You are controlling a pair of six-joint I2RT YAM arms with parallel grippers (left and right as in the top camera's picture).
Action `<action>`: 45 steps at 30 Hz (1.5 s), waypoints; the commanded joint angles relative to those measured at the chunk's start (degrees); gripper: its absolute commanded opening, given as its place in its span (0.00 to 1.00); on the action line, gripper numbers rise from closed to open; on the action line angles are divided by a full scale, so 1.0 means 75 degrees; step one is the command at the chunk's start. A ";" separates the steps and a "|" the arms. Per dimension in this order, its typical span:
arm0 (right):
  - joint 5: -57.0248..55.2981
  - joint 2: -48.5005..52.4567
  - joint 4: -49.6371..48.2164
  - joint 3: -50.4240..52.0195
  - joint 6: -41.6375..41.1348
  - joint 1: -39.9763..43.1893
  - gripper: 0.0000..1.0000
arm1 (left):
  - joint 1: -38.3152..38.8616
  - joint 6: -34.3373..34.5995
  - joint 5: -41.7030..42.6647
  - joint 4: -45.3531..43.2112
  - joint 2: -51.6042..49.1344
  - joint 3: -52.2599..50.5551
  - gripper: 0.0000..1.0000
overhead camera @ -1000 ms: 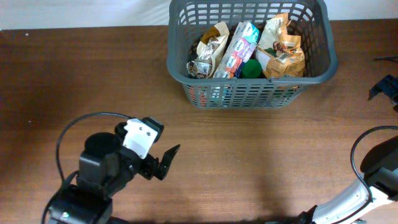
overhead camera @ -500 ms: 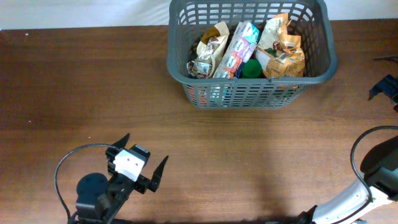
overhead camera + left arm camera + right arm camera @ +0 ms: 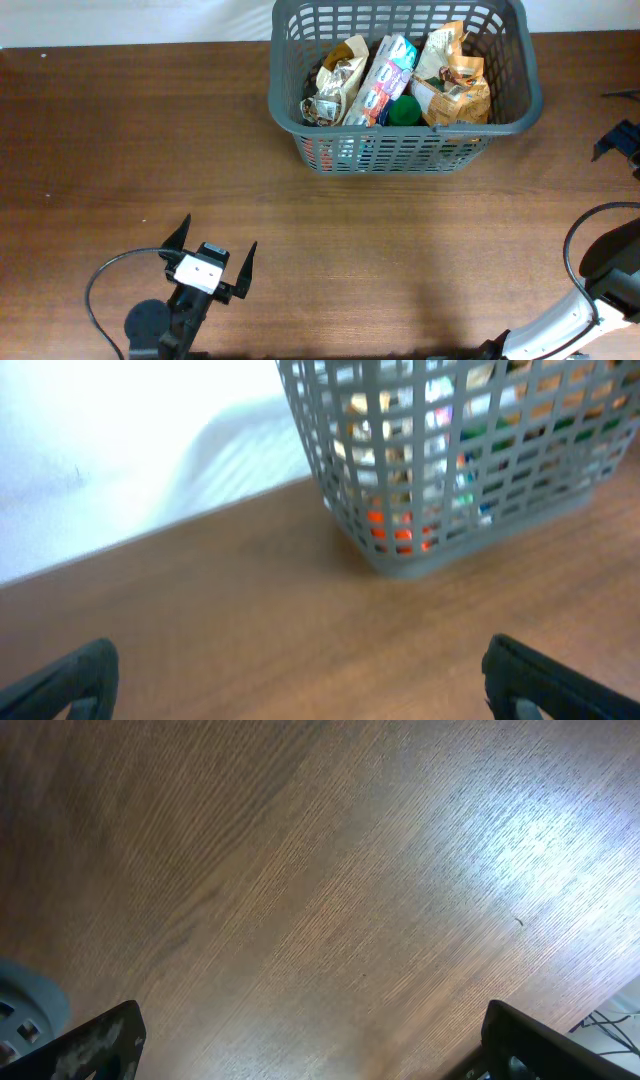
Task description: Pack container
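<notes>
The container, a dark grey slotted basket, stands at the back of the wooden table, right of centre. Inside it lie foil snack bags, a white and blue pouch, a green-capped item and tan bags. My left gripper is open near the front left, far from the basket, with nothing between its fingers. In the left wrist view the container is ahead to the right, and the left gripper hangs over bare wood. The right gripper is open over bare wood.
A black cable loop curls beside the left arm at the front left. The right arm's base and cable fill the front right corner. A white backdrop runs behind the table's far edge.
The left arm has drawn back toward the front edge and slightly left, its open gripper now lower in the overhead view. The basket, its contents and the right arm have not moved.
</notes>
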State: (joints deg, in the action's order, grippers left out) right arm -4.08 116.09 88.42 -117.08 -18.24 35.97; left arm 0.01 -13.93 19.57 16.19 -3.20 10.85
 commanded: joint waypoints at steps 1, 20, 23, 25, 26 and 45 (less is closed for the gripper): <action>-0.0064 -0.0029 0.0003 0.0041 -0.0096 0.0009 0.99 | -0.0041 0.0128 0.0166 -0.0641 0.0321 -0.0565 0.99; -0.0064 -0.0029 0.0003 0.0041 -0.0096 0.0006 0.99 | -0.0041 0.0070 -0.0498 -0.1641 0.0391 -0.1329 0.99; -0.0064 -0.0029 0.0003 0.0041 -0.0093 0.0009 0.99 | -0.0041 0.0073 -0.0941 -0.1641 0.0391 -0.1329 0.99; -0.0064 -0.0029 0.0003 0.0041 -0.0093 0.0006 0.99 | -0.0041 0.0073 -0.1192 -0.1588 0.0391 -0.1329 0.99; -0.0064 -0.0029 0.0003 0.0041 -0.0096 0.0009 0.99 | -0.0041 0.0073 -0.1335 -0.1547 0.0391 -0.1329 0.99; -0.0064 -0.0029 0.0003 0.0041 -0.0093 0.0009 0.99 | -0.0420 0.0076 -0.1734 -0.1480 0.0391 -0.1329 0.99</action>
State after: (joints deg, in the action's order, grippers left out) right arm -4.08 116.09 88.40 -117.08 -18.26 35.97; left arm -3.81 -12.67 7.38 4.93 -0.84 1.41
